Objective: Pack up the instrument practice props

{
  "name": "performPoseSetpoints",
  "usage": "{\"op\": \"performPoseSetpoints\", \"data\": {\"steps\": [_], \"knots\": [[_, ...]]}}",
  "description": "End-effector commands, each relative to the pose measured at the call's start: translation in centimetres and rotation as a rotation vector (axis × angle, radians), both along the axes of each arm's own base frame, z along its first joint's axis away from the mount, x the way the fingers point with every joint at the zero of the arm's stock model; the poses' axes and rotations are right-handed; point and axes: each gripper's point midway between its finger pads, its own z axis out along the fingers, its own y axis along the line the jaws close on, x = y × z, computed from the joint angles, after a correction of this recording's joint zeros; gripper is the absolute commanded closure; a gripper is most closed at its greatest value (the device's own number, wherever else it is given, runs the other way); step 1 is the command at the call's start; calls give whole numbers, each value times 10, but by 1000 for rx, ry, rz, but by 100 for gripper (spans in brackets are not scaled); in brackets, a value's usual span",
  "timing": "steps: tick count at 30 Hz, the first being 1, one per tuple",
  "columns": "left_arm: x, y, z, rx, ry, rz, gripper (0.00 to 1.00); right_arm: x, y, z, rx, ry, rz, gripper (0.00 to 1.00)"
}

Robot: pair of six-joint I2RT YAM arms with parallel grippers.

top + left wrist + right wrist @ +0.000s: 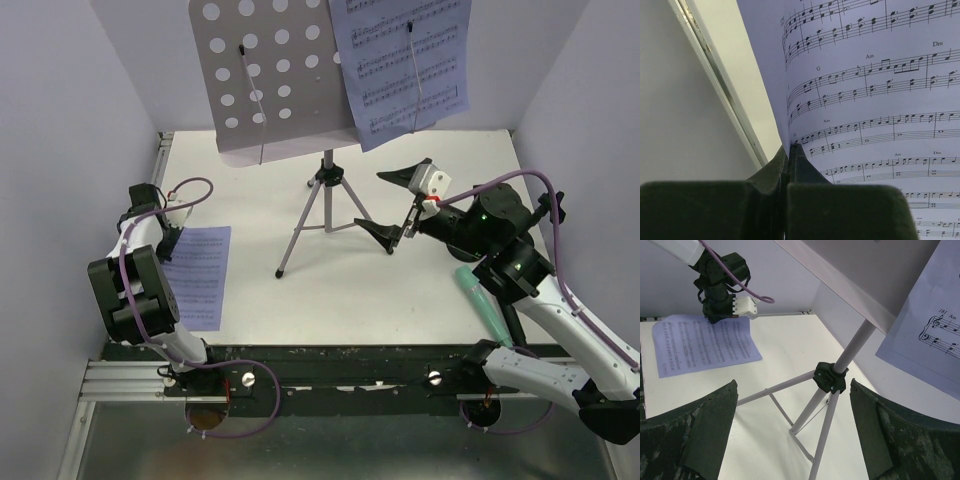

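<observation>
While my left gripper (788, 150) is pinched tight on the edge of a sheet-music page (205, 275), that page rests on the table (400, 290) well to the left of the lilac music rack (270, 75). My right gripper (402, 205) hangs just right of the rack's tripod legs (322, 215), its fingers (695, 425) spread wide with nothing between them. A second page (400, 70) hangs on the rack's right side. A mint-green microphone (483, 300) lies on the table farther right of the rack.
</observation>
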Motion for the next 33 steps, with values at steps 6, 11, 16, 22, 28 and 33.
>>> {"op": "performPoseSetpoints", "data": {"steps": [6, 11, 16, 22, 28, 33], "knots": [[-5, 10, -14, 47, 52, 11, 83, 4, 0, 4, -10, 0, -10, 0], [-10, 11, -20, 60, 63, 21, 67, 5, -1, 4, -11, 2, -15, 0], [-10, 18, -16, 100, 58, 35, 56, 5, -1, 3, -15, -6, -18, 0], [-9, 22, -8, 128, 37, 35, 43, 5, -2, 2, -17, -4, -20, 0], [-12, 18, -1, 115, 29, 35, 41, 4, -3, 2, -13, -6, -18, 1], [-30, -8, 38, 32, -57, 14, 40, 5, -5, 3, -27, -7, -31, 0]]}}
